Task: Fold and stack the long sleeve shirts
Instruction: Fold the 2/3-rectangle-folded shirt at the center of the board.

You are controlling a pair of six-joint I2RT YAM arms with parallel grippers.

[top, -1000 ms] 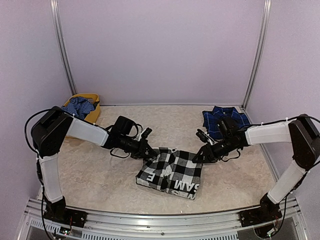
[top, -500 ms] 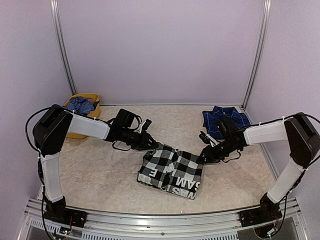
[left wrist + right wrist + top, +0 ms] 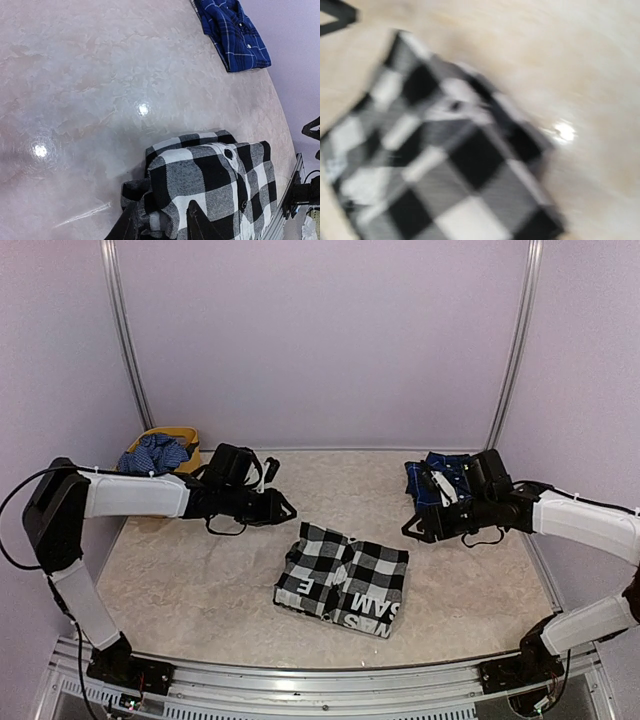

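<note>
The black-and-white check shirt (image 3: 342,580) lies folded in a rough square at the table's middle, its white lettering along the near edge. It also shows in the left wrist view (image 3: 215,170) and, blurred, in the right wrist view (image 3: 455,165). The navy blue plaid shirt (image 3: 447,478) lies folded at the back right and shows in the left wrist view (image 3: 232,32). My left gripper (image 3: 281,508) is open and empty, up and left of the check shirt; its fingers (image 3: 197,225) frame the shirt's corner. My right gripper (image 3: 413,530) looks open, just right of the check shirt.
A yellow basket (image 3: 190,445) with a blue checked cloth (image 3: 155,453) in it stands at the back left corner. Metal frame posts (image 3: 508,350) and lilac walls close the back and the sides. A metal rail (image 3: 320,680) runs along the near edge.
Both grippers have let go of the check shirt's far edge and drawn back, the left one up and left, the right one up and right. The shirt has settled flat.
</note>
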